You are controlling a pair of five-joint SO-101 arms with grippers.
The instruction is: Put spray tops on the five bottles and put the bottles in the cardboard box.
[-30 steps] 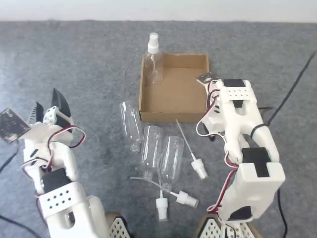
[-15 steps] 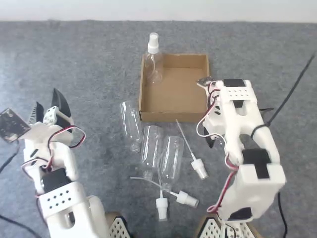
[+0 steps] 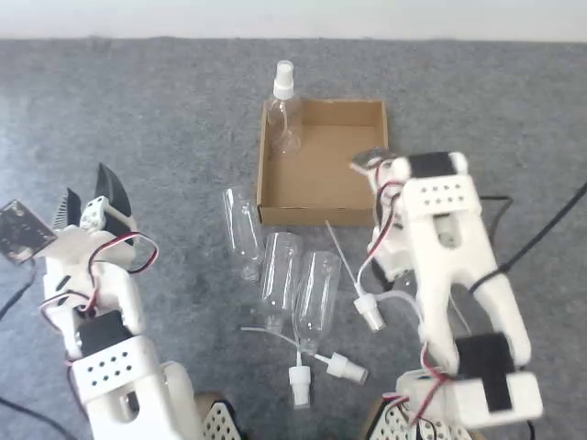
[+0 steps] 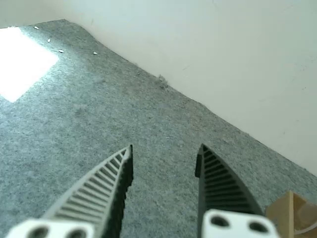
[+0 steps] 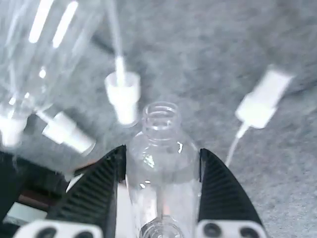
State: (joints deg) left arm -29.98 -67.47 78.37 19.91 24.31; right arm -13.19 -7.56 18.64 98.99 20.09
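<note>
1. The left gripper (image 3: 87,183) sits at the left edge of the grey mat (image 3: 156,110), well apart from every bottle. Its jaws stand wide apart with nothing between them. The left wrist view shows mat, the white wall and a corner of the box beyond the left gripper (image 4: 166,147).
2. Three clear, uncapped bottles lie on the mat just in front of the cardboard box (image 3: 323,170). The leftmost bottle (image 3: 240,227) lies by the box's near left corner. The middle bottle (image 3: 280,268) and the third bottle (image 3: 317,291) lie side by side, touching or nearly so.
3. A capped bottle (image 3: 285,115), with its white spray top on, leans in the far left corner of the box.
4. Four loose spray tops lie on the mat nearer the arms, one mostly hidden under the right arm. The nearest spray top (image 3: 298,383) lies below the lying bottles. A second spray top (image 3: 347,368) is just beside it. The third spray top (image 3: 370,312) lies farther right, its thin tube pointing towards the box.
5. The right arm (image 3: 440,229) stretches over the mat to the right of the other three loose tops, near the box's near right corner. In the right wrist view, the right gripper (image 5: 162,150) is closed around the held bottle (image 5: 161,173), one finger on each side. The bottle's open neck points away from the arm's base, close to a loose spray top.
</note>
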